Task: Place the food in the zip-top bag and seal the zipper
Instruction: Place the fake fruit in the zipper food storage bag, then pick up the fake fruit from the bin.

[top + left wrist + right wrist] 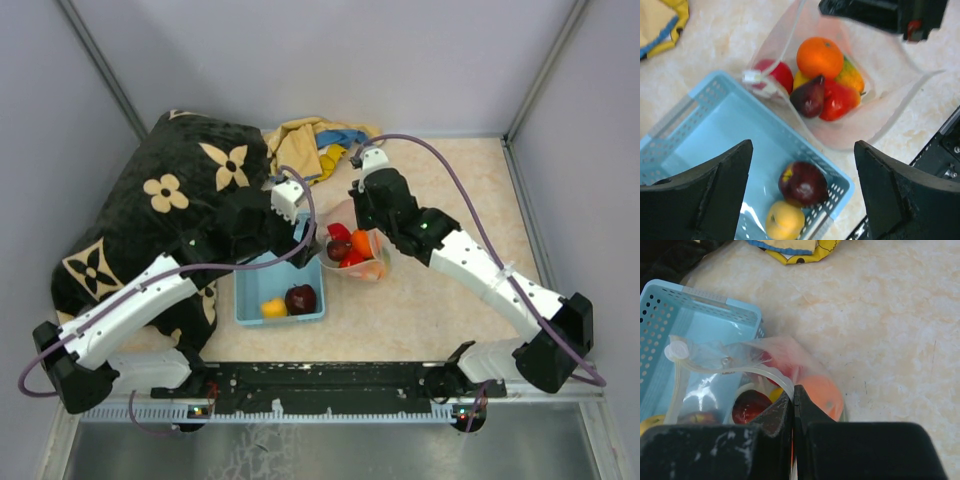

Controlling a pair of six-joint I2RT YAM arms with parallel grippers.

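The clear zip-top bag (368, 262) lies right of the blue basket with its mouth held up. Inside sit an orange fruit (820, 56), red fruits (840, 100), a dark maroon pear (809, 97) and a yellow-green piece (852, 75). My right gripper (794, 391) (352, 222) is shut on the whitish zipper strip (767, 374) at the bag's rim. My left gripper (802, 192) (298, 238) hangs open and empty above the basket. Below it lie a maroon apple (803, 183) (300, 298) and a yellow fruit (785, 220) (273, 307).
The light-blue basket (250, 300) (685, 325) stands between the arms, touching the bag. A black cushion with beige flowers (190, 190) fills the back left. A yellow and blue cloth (315, 140) lies at the back. Grey walls enclose the table.
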